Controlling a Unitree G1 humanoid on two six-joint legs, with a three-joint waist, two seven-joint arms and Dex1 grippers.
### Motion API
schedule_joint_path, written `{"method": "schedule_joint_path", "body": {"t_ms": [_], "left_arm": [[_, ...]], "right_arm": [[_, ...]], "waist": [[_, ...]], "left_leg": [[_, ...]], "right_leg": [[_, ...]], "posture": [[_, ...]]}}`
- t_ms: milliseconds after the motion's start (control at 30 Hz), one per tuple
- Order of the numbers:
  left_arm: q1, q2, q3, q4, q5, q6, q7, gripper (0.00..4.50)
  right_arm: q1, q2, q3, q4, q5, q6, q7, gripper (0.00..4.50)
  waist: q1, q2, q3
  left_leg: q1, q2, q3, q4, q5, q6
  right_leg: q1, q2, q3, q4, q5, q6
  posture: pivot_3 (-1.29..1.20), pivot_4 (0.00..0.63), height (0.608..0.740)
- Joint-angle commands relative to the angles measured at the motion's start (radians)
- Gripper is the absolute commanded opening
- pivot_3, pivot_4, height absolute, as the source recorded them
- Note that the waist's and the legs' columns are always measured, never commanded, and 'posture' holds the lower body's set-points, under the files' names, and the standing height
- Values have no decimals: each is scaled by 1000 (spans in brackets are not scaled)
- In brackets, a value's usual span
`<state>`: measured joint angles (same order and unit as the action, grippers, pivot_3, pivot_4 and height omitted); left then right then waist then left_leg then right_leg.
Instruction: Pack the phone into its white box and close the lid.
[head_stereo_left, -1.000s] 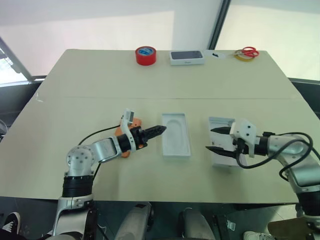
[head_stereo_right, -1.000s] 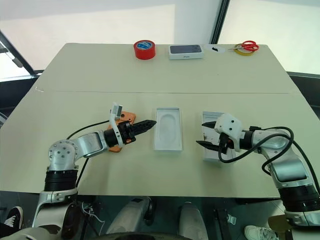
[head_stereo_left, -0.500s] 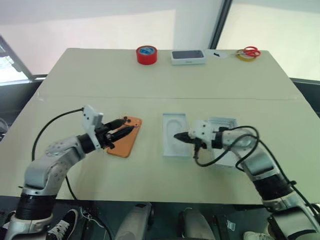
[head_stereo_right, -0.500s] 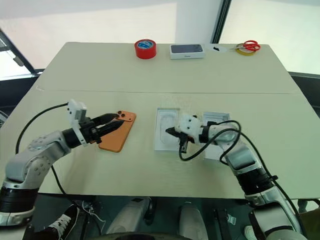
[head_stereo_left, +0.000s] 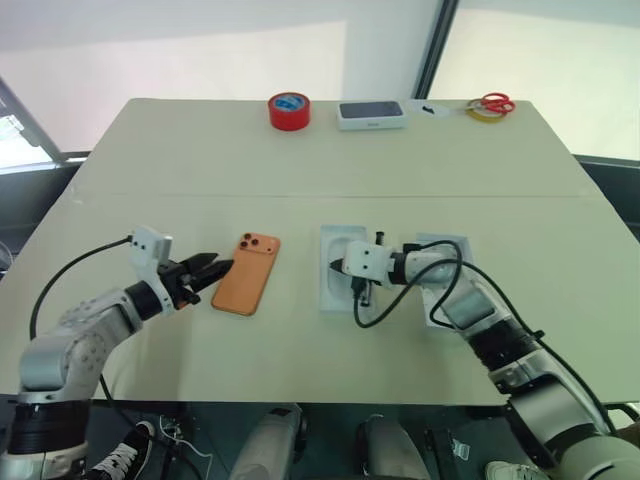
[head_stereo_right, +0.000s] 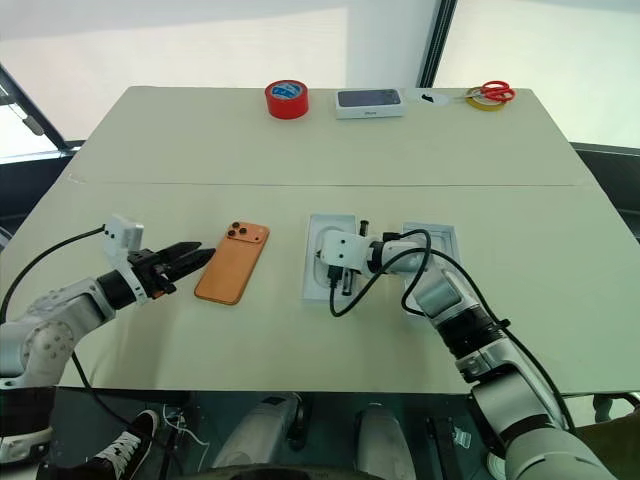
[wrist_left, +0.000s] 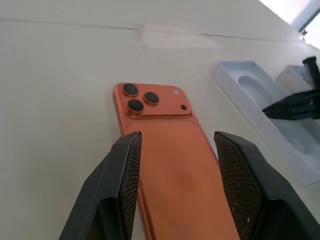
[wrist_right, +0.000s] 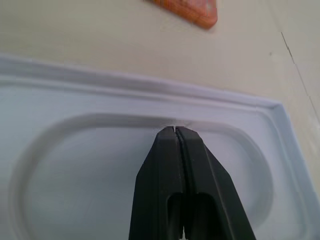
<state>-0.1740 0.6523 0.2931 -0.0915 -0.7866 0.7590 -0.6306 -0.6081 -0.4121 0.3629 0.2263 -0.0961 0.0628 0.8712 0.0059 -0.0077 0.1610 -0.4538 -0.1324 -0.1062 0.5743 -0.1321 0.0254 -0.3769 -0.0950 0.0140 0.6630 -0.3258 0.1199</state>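
The orange phone lies flat on the table, back up, its three lenses at the far end. My left gripper hovers open just left of it, and in the left wrist view its fingers straddle the phone's near end without touching. The white box sits at the centre with a flat white insert with an oval recess in it. My right gripper is shut, tips resting on the rim of that recess. The lid lies right of the box, partly hidden by my right arm.
At the table's far edge stand a red tape roll, a dark-topped closed white box, red-handled scissors and a yellow tape ring. Black cables loop off both wrists. A seam crosses the table's middle.
My left arm swung left, off the phone, which now lies uncovered. My right gripper closed and moved left from the lid onto the insert in the box.
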Motion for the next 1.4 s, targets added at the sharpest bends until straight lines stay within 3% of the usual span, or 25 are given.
{"method": "schedule_joint_path", "body": {"t_ms": [33, 300, 633, 867, 1133, 1400], "left_arm": [[-45, 19, 60, 61, -32, 57, 9, 2427], [-170, 31, 42, 314, -5, 125, -70, 2427], [-221, 52, -154, 400, 148, 135, -222, 2427], [-209, 48, -207, 388, 164, 221, -291, 2427], [-232, -49, -171, 390, 90, 345, -307, 2427], [-258, -69, -148, 378, 112, 378, -293, 2427]], "right_arm": [[-63, 45, -56, -87, 66, 76, -4, 43], [-132, 150, 132, -103, -114, 158, -43, 43], [-199, 213, 282, -13, -245, 285, -9, 43], [-188, 251, 321, 6, -306, 287, -35, 43], [-186, 255, 296, 8, -294, 299, -26, 43], [-182, 249, 285, 3, -299, 306, -18, 43]], "waist": [[-2, 0, 0], [-18, 0, 0], [-19, 0, -1], [-21, 0, -2], [-17, 0, -5], [-16, 0, -6]], "left_leg": [[0, 0, 0, 0, 0, 0], [0, 0, 0, -1, 1, -2], [0, 0, 0, -1, 2, -3], [11, -1, 1, -11, 3, -5], [12, -1, 0, -14, 4, -6], [12, -1, 0, -14, 4, -6]], "right_leg": [[0, 0, 0, 0, 0, 0], [-1, 1, 0, 1, 0, 0], [-2, 1, 0, 3, 0, 0], [3, 0, 3, 2, 0, 0], [3, 0, 3, 2, 0, -1], [3, 0, 3, 2, 0, -1]], "posture": [[0, 150, 740], [0, 150, 740], [0, 150, 740], [0, 150, 740], [0, 150, 740], [0, 150, 740]]}}
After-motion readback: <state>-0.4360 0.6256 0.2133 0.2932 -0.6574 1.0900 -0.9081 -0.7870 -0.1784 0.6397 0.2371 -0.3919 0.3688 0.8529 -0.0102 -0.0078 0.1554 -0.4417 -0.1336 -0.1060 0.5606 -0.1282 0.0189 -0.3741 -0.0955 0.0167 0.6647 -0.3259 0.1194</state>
